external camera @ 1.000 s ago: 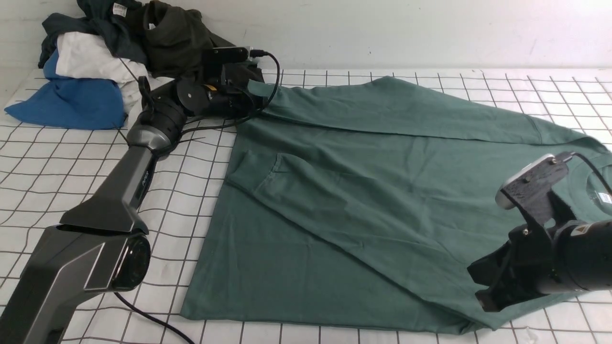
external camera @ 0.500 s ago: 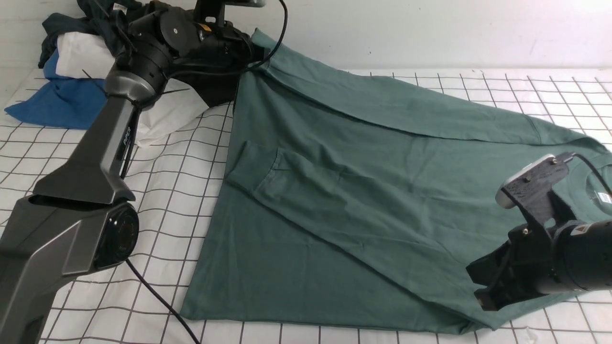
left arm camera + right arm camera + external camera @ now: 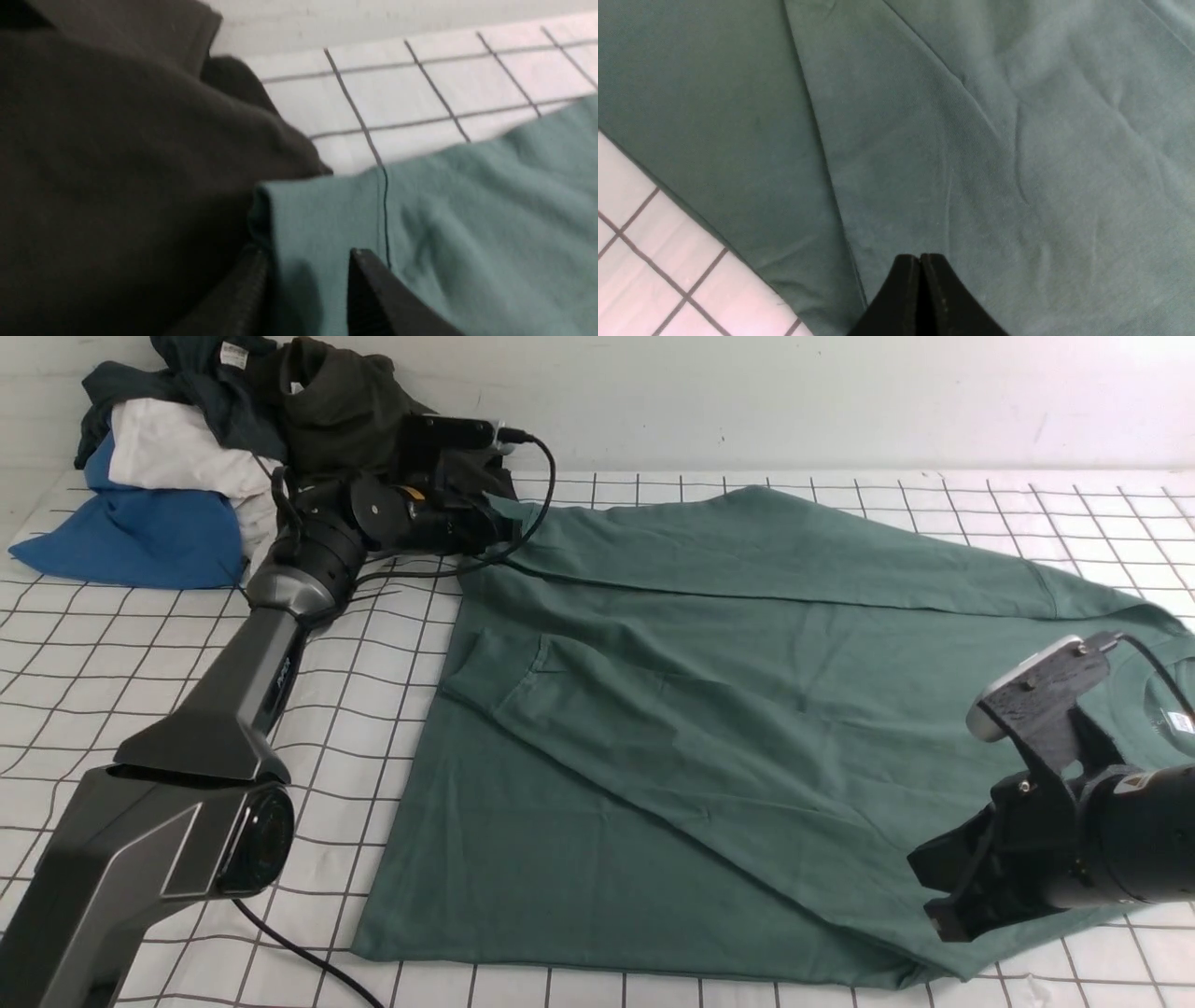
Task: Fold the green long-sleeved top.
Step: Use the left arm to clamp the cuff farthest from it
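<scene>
Green long-sleeved top (image 3: 709,709) | cuff (image 3: 322,210) between parted left end effector (image 3: 308,261) | right end effector (image 3: 920,261) closed over it

The front camera looked forward across the whole counter (image 3: 93,644); both wrist cameras sat close over the green long-sleeved top (image 3: 700,709), seen in every view.

wall (image 3: 840,392) — plain white | tabletop (image 3: 84,672) — white, dark grid lines | light even

Sage-green top (image 3: 700,709); white, black-gridded tablecloth (image 3: 112,653)
</scene>
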Available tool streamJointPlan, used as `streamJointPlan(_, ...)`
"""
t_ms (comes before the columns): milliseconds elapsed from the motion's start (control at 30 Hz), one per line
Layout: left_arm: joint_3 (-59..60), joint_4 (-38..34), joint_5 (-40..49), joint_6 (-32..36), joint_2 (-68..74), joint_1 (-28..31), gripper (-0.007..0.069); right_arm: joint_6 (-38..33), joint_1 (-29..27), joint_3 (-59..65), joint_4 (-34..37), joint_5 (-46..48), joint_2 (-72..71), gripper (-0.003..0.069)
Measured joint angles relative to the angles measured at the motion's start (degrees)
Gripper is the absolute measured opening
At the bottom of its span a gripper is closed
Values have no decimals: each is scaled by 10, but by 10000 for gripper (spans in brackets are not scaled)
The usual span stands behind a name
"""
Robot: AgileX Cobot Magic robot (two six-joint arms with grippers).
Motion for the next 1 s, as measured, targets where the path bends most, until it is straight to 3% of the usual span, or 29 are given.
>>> streamJointPlan(100, 0, -5, -2, -9, -6, 2, 355, -4, 0, 0, 0, 0, 0, -10)
streamJointPlan(167, 0, -11, -2, -15, -7, 4, 369, -5, 0, 0, 0, 0, 0, -10)
streamJointPlan(300, 0, -21, 10, -30, -7, 5, 316, -8, 0, 0, 4, 0, 8, -10)
streamJointPlan(467, 0, -20, 22, -32, -6, 6, 150, -20, 0, 0, 37, 0, 35, -10)
streamJointPlan(533, 0, -19, 19, -31, -4, 6, 122, -24, 0, 0, 43, 0, 37, -10)
streamJointPlan(633, 0, -15, 16, -29, -4, 6, 136, -27, 0, 0, 45, 0, 38, -10)
streamJointPlan(833, 0, -14, 20, -28, -2, 7, 272, -35, 0, 0, 46, 2, 38, -10)
streamJointPlan(933, 0, -8, 33, -28, 1, 7, 262, -37, 0, 0, 53, 2, 38, -10)
streamJointPlan(1000, 0, 0, 40, -28, 3, 7, 188, -38, 0, 0, 57, 2, 38, -10)
